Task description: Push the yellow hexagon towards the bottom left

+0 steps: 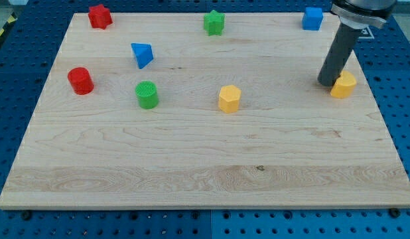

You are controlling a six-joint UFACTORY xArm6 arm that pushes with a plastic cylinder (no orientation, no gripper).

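Two yellow blocks lie on the wooden board (192, 166), one a hexagon and the other a heart. One yellow block (343, 85) sits near the view's right edge and is heart-shaped. My tip (326, 83) stands just to its left, touching or nearly touching it. The dark rod rises from there towards the view's top right. The other yellow block (229, 99) sits near the board's middle, well to the left of my tip.
A red star-like block (99, 16) is at the top left, a green star-like block (214, 22) at top centre, and a blue cube (312, 18) at top right. A blue triangle (142, 55), a red cylinder (79, 80) and a green cylinder (146, 95) are on the left.
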